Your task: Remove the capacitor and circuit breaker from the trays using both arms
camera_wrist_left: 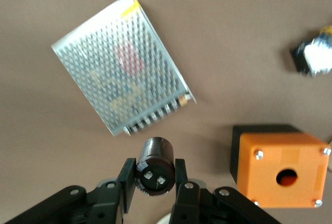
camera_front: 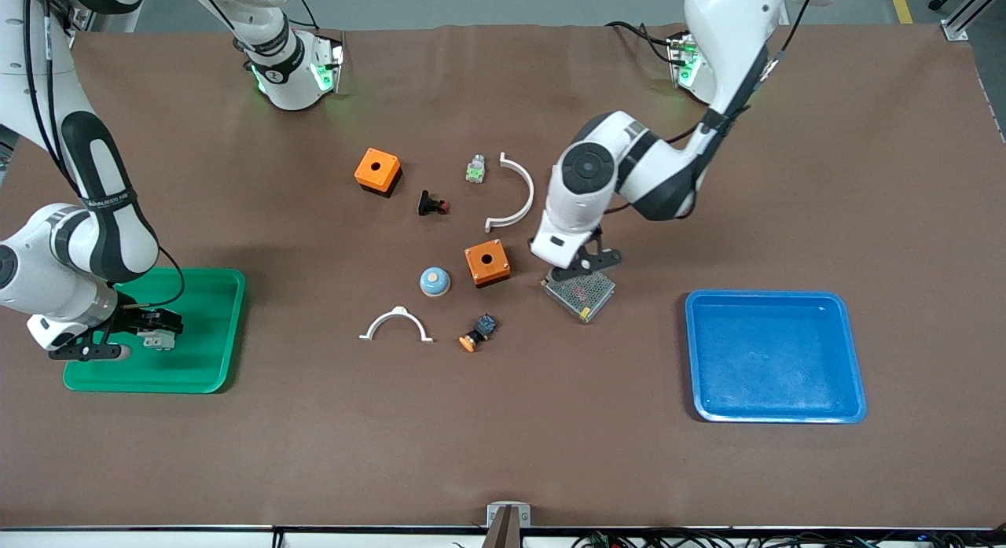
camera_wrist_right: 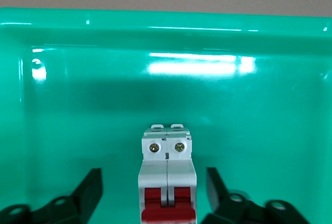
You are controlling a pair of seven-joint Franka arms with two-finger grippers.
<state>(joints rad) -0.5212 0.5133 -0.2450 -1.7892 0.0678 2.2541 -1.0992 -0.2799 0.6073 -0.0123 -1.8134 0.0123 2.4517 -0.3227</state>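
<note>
My left gripper is low over the table beside a metal mesh box. In the left wrist view it is shut on the capacitor, a stubby black cylinder with two silver terminals. I cannot tell whether the capacitor touches the table. My right gripper is low in the green tray. In the right wrist view it is open. The breaker, white with red levers, lies on the tray floor between the fingers, apart from both. It also shows in the front view.
A blue tray lies toward the left arm's end. Mid-table are two orange boxes, a black push button, a white-green module, two white curved pieces, a blue dome and an orange-tipped part.
</note>
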